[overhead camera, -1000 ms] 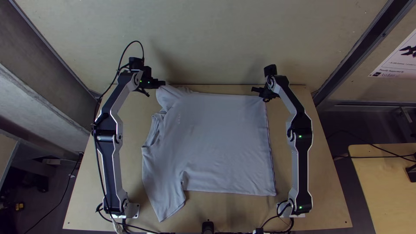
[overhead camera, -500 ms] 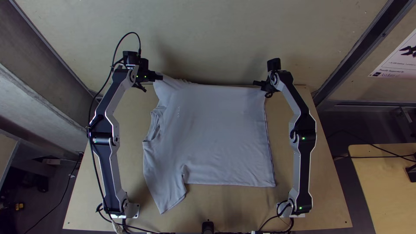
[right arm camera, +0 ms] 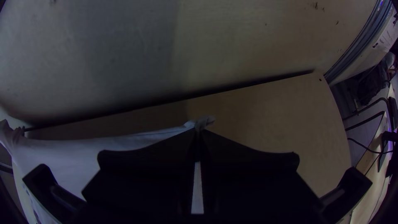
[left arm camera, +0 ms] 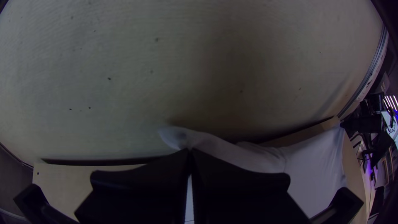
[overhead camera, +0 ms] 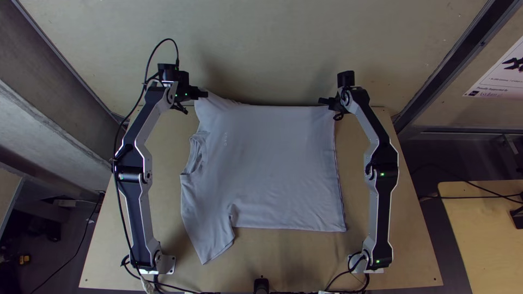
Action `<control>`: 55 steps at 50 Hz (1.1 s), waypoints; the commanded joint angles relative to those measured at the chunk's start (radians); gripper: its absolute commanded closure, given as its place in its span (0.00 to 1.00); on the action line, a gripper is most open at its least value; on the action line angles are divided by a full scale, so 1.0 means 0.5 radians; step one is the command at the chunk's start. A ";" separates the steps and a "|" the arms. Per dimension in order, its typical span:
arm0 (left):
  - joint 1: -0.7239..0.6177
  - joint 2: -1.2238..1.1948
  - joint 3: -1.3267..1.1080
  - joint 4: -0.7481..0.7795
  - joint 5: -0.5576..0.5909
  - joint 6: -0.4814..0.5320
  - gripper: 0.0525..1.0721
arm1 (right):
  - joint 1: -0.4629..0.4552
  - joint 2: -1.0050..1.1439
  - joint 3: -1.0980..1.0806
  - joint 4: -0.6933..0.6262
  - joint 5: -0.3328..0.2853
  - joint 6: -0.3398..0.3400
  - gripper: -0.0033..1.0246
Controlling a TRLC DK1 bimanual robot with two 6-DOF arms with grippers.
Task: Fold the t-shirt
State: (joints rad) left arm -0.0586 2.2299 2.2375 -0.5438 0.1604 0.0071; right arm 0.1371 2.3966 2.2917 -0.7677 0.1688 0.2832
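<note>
In the top view the pale grey t-shirt (overhead camera: 272,169) lies spread sideways, neckline toward the left arm, hem toward the right arm. My left gripper (overhead camera: 202,95) is shut on the far sleeve's end, at the table's far edge. At the far hem corner my right gripper (overhead camera: 326,102) is shut on the cloth. The left wrist view has sleeve cloth (left arm camera: 248,157) running from between the closed tips of the left gripper (left arm camera: 190,152). In the right wrist view a bunched bit of shirt (right arm camera: 203,122) pokes out past the right gripper's tips (right arm camera: 198,132).
The wooden table (overhead camera: 305,261) has bare wood along its near side and beyond the hem. A pale wall (overhead camera: 261,54) rises at its far edge. A black cable (overhead camera: 117,201) runs along the left arm, and another table (overhead camera: 479,218) stands at the right.
Both grippers have moved toward the table's far edge. The shirt has shifted the same way, its near edge and near sleeve now farther from the table's front.
</note>
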 commanded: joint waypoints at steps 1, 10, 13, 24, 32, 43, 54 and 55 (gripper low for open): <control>-0.009 -0.085 -0.066 -0.032 -0.017 -0.036 0.98 | -0.010 -0.118 0.049 0.008 0.040 -0.020 0.97; -0.036 -0.137 -0.149 -0.149 0.020 -0.048 0.98 | 0.002 -0.176 0.003 -0.054 0.040 -0.036 0.97; -0.036 -0.174 -0.214 -0.158 0.066 -0.048 0.98 | 0.005 -0.182 0.000 -0.078 0.040 -0.045 0.97; -0.012 -0.281 -0.435 -0.143 0.099 -0.039 0.98 | 0.002 -0.207 -0.046 -0.186 0.034 -0.069 0.97; 0.010 -0.407 -0.613 -0.078 0.115 -0.033 0.98 | 0.005 -0.250 -0.120 -0.238 0.034 -0.082 0.97; 0.025 -0.570 -0.876 -0.008 0.127 -0.033 0.98 | 0.029 -0.332 -0.239 -0.296 0.034 -0.088 0.97; 0.037 -0.754 -1.180 0.084 0.146 -0.029 0.98 | 0.045 -0.480 -0.509 -0.293 0.031 -0.097 0.97; 0.037 -0.766 -1.202 0.087 0.149 -0.033 0.98 | 0.048 -0.498 -0.531 -0.293 0.031 -0.097 0.97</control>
State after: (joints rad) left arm -0.0547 1.9137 1.7012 -0.5163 0.2214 -0.0006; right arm 0.1570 2.2127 2.0872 -0.9035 0.1692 0.2520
